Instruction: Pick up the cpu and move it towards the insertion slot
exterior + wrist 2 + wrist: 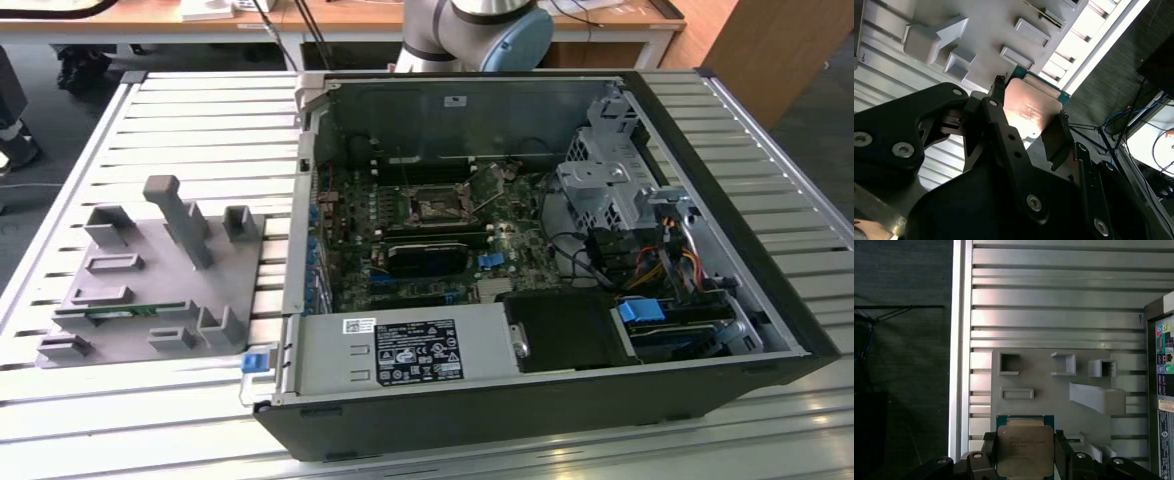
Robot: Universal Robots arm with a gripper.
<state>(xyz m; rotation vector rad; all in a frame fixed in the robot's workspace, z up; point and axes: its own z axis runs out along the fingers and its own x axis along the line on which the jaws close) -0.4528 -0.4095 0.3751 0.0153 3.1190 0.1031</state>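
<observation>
While over the fixture (pixel 1049 390), the cpu (pixel 1025 442) is clamped by its edges in the gripper (pixel 1025 454). The slot (pixel 434 206) is seen near the exterior view's middle.

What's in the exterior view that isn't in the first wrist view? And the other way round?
Exterior view: the inside of the open computer case, with the insertion slot on its board, and the robot arm behind it. First wrist view: a close look at the gripper shut on the cpu. Both: the grey holder, the slatted table, and the outside of the case.
</observation>
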